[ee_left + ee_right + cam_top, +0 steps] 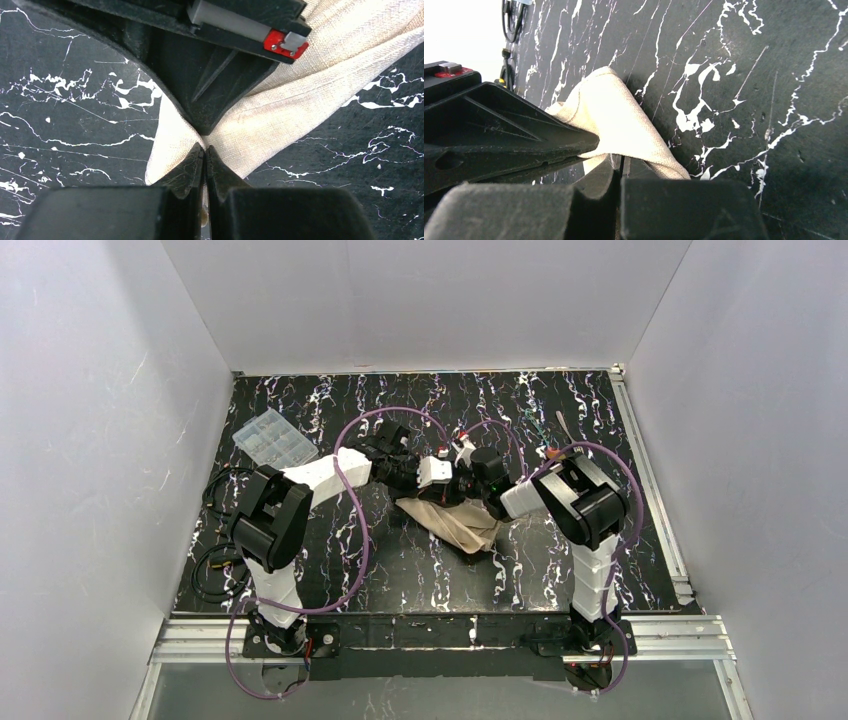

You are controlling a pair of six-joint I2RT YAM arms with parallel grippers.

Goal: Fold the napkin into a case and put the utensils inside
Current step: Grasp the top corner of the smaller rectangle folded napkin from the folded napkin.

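Top view, left to right.

- One clear compartment box (273, 438) at 10 o'clock, well apart from the work.
- My left jaws (205, 152): closed, pinching an edge of the napkin (462, 523).
- One napkin, bunched at mid tabletop (400, 570), not yet a case. Its long axis runs roughly 10 to 4 o'clock. The loose body trails from the pinch toward 5 o'clock, toward my bases.
- My right jaws (620, 167): closed on the same stretch of cloth, nose to nose with the left, tips almost touching. Neither arm is nearer; both hold one spot.
- One thin silvery fork (566, 426) at 2 o'clock, I judge, well apart from the cloth. The spoon I cannot make out.

Judgement: the next move turns on parting the two grips along that edge.
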